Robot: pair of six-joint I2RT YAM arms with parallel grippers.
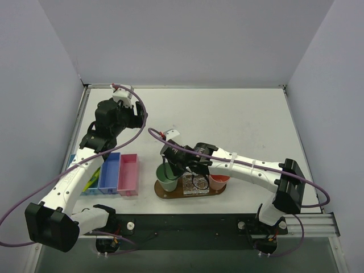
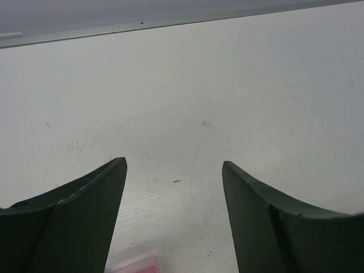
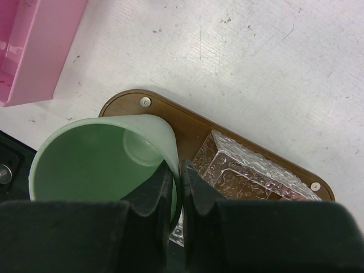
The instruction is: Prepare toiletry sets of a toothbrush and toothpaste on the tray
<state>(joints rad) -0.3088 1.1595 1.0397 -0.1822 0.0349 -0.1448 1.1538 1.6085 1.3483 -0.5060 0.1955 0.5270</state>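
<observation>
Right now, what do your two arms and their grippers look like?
Both the left arm and right arm have white links with black joints, and a purple cable loops along each. The left gripper and right gripper have dark, tapering fingers.

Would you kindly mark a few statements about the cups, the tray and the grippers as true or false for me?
1. The right gripper pinches the green cup's rim. True.
2. The left gripper is shut. False: the left gripper is open and holds nothing.
3. The green cup has something in it. False: it is empty.
4. A clear cup stands on the tray beside the green cup. True.
5. The pink bin lies right of the tray. False: the pink bin lies left of it.
</observation>
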